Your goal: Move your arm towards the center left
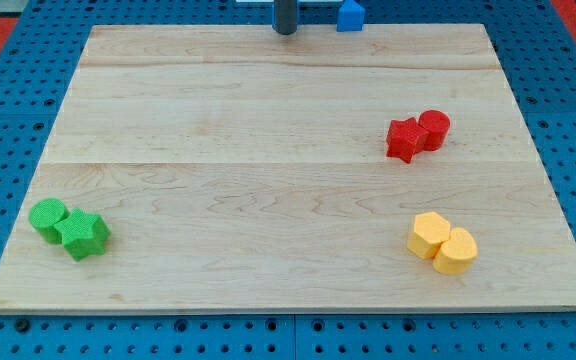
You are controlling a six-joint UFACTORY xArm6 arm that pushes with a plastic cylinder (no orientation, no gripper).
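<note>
**Eight blocks on the board, rod at the far edge**

Eight small blocks sat around the pale wooden board (268, 170) when you looked, all of them away from its middle. My tip (285, 32), the lower end of the straight dark rod, stood at the board's 12 o'clock edge, against a blue block. It has no jaws, so it neither opened nor closed, and it had hold of nothing. Just to its 3 o'clock side, apart from it, you saw another blue block (349, 15), triangular in shape.

At about 2 o'clock on the board, a red star-shaped block (404, 138) touched a red cylinder (434, 128). At 4 o'clock, a yellow hexagonal block (429, 234) pressed against a yellow heart-shaped block. At 8 o'clock, a green cylinder (49, 217) touched a green star-shaped block (84, 235).

You would have found the centre left of the board, at 9 o'clock, well apart from my tip, with the green pair lying below that spot. Around the board lay a blue perforated surface (8, 60).
</note>
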